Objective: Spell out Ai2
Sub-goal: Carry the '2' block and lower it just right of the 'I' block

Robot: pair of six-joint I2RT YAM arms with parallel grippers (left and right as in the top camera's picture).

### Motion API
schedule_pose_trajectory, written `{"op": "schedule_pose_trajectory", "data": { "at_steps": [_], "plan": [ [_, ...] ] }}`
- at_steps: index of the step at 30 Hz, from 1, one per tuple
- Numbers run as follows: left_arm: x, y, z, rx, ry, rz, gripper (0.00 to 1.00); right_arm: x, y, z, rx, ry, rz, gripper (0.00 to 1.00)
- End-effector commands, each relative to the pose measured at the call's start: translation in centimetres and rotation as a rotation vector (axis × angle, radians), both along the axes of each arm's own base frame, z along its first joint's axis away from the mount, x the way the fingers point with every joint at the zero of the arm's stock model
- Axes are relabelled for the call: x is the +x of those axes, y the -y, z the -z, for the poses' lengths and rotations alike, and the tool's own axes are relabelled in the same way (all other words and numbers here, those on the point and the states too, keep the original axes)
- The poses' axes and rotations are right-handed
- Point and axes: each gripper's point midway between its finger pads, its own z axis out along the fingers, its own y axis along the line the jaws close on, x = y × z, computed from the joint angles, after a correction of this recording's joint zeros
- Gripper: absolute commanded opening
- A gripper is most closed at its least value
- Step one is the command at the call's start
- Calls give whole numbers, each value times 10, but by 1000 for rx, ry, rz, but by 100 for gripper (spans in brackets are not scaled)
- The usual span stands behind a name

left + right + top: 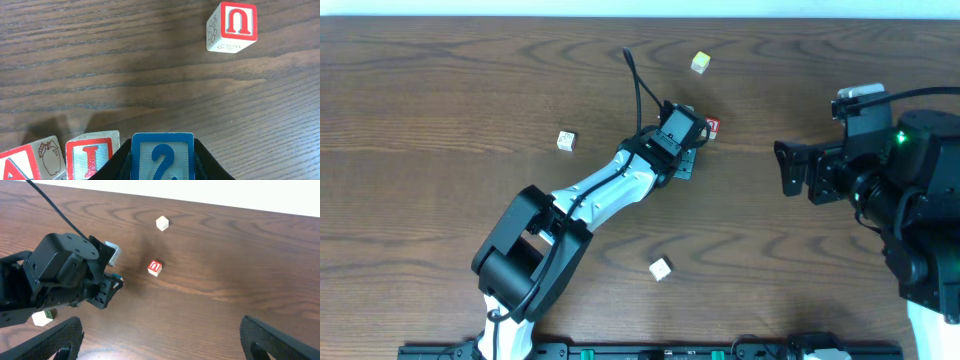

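Closest to the left wrist lens sits the blue-faced wooden cube with the numeral 2 (162,156). It is clamped in the left gripper (162,162), with one dark finger on each side face.

Under it I see the brown wood-grain desk (125,65), bare across the middle of that view. The right gripper (161,341) hangs well apart on the far side with its fingers spread wide and nothing in them. I judge this placement belongs to the left arm alone.

What matters is the row. The red-framed wooden I cube (91,157) stands just beside the 2 on its left, and the red-framed wooden A cube (20,167) stands beyond that, so the line runs straight across the wrist view. All three faces read upright the same way. I cannot tell whether the 2 touches the I, or whether it is seated on the desk or a little above it.

A stray red U cube (232,27) lies ahead and to the right, clear of the row. Three pale cubes (660,268) are scattered farther off. Nothing blocks a straight release.
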Motion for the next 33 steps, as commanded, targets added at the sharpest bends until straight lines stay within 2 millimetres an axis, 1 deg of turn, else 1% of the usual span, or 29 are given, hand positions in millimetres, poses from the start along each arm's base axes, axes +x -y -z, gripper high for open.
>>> {"op": "schedule_pose_trajectory", "data": {
  "at_steps": [1, 8, 14, 15, 16, 19, 21, 27, 29, 31, 33],
  "plan": [
    [0, -2, 15, 28, -12, -21, 6, 0, 0, -7, 28, 12, 10, 99],
    [-1, -3, 31, 46, -33, -21, 5, 0, 0, -7, 28, 12, 10, 99],
    [-2, -2, 38, 43, -49, -22, 6, 0, 0, -7, 28, 13, 10, 99],
    [-3, -2, 38, 43, -50, -22, 9, 1, 0, -7, 27, 13, 11, 99],
    [-2, -2, 38, 42, -48, -22, 15, 1, 0, -7, 27, 13, 11, 99],
    [-1, -2, 37, 39, -45, -22, 19, 1, 0, -8, 28, 16, 11, 99],
    [-1, -2, 38, 39, -45, -22, 25, 1, 0, -8, 28, 16, 11, 99],
    [-1, -2, 37, 39, -45, -22, 27, 1, 0, -8, 28, 16, 10, 99],
    [-1, -2, 37, 39, -45, -22, 33, 1, 0, -8, 28, 16, 10, 99],
    [-1, -2, 37, 39, -45, -22, 35, 1, 0, -8, 28, 16, 10, 99],
    [-1, -2, 37, 39, -45, -22, 39, 1, 0, -8, 28, 16, 10, 99]
  ]
}}
